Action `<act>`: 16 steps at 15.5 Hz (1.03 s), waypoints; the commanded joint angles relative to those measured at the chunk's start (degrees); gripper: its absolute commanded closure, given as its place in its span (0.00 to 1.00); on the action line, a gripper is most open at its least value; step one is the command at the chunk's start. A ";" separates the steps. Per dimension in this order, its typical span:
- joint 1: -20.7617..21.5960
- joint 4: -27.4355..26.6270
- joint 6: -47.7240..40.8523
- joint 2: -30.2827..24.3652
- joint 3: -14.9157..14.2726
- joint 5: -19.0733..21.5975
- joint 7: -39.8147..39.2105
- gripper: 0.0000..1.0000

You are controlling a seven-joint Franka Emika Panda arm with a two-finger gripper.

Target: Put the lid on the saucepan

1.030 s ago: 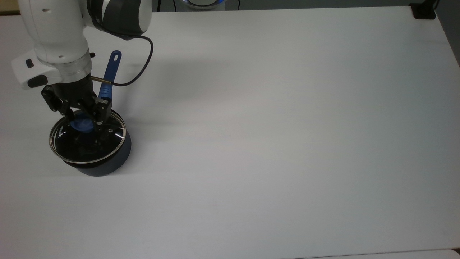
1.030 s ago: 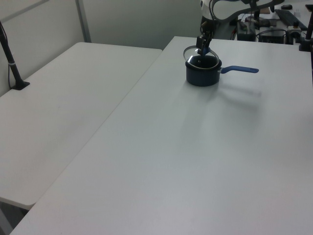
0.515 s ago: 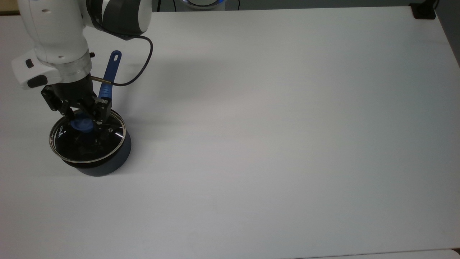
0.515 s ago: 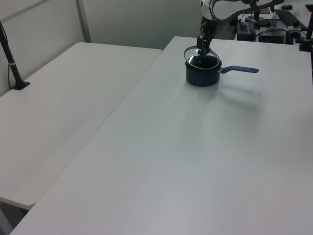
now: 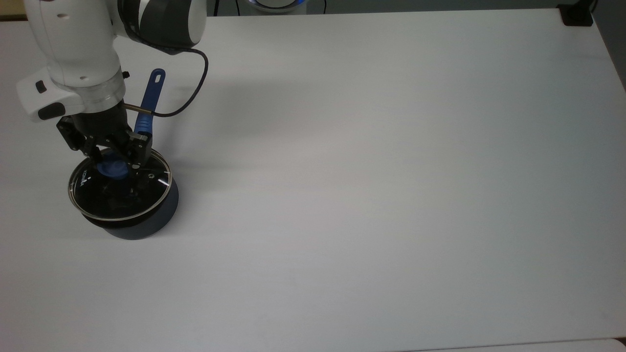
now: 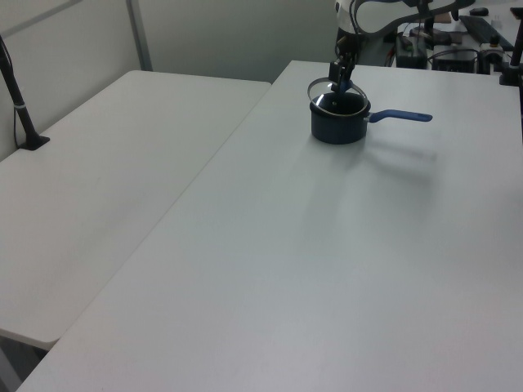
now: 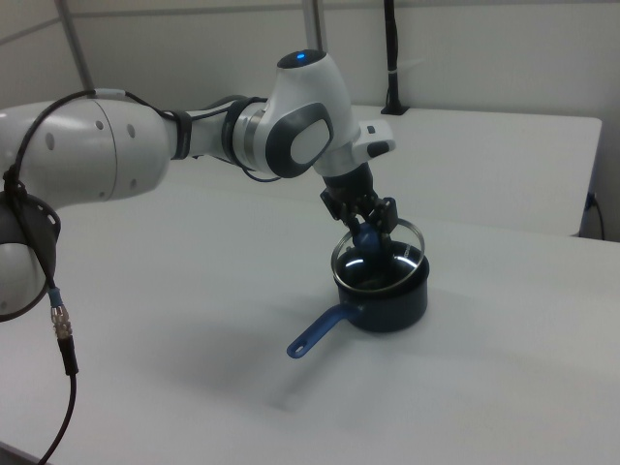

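As your gripper [image 5: 115, 157] eases down, the top view shows the glass lid [image 5: 121, 187] a touch lower than half a second ago, its rim now nearly matching the black mouth of the saucepan [image 5: 142, 222]. The jaws are closed on the blue knob [image 5: 110, 169], so you are carrying the lid, not resting it. It sits slightly toward the top view's left of the pan body, which I read as tilt or height, not a miss. The pan's blue handle [image 5: 149, 100] points up the picture behind the wrist, and the arm's cable [image 5: 193, 95] loops beside it.

In the left view, little has shifted: the lid [image 6: 330, 87] hangs tilted just above the saucepan [image 6: 338, 122], with the far edge raised.

In the right view, the lid [image 7: 378, 254] leans over the pan [image 7: 389, 295], the rim nearest the handle low and the opposite rim lifted. You seem close to seating; level it before you let go, or it may slide.

The white desk [image 5: 391, 171] carries nothing else near the pan. A second desk [image 6: 98, 204] adjoins it in the left view, with a black post [image 6: 20, 106] clamped at its edge and a pale partition wall [image 6: 229, 37] behind.
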 commanded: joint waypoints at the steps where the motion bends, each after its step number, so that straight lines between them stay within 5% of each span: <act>1: 0.14 0.19 -2.77 -0.56 0.01 0.40 -0.97 0.43; 6: 0.14 -0.43 -2.25 -0.39 0.10 0.40 -1.05 0.41; 9: 0.14 -0.43 -1.98 0.58 0.10 0.22 -0.79 0.28; 11: 0.23 -0.43 -1.72 0.76 0.10 0.31 -0.53 0.04; 12: 0.23 -0.34 -1.72 0.67 0.10 0.57 -0.44 0.00; 16: 0.58 -0.25 -2.33 -0.21 0.28 0.22 -0.44 0.00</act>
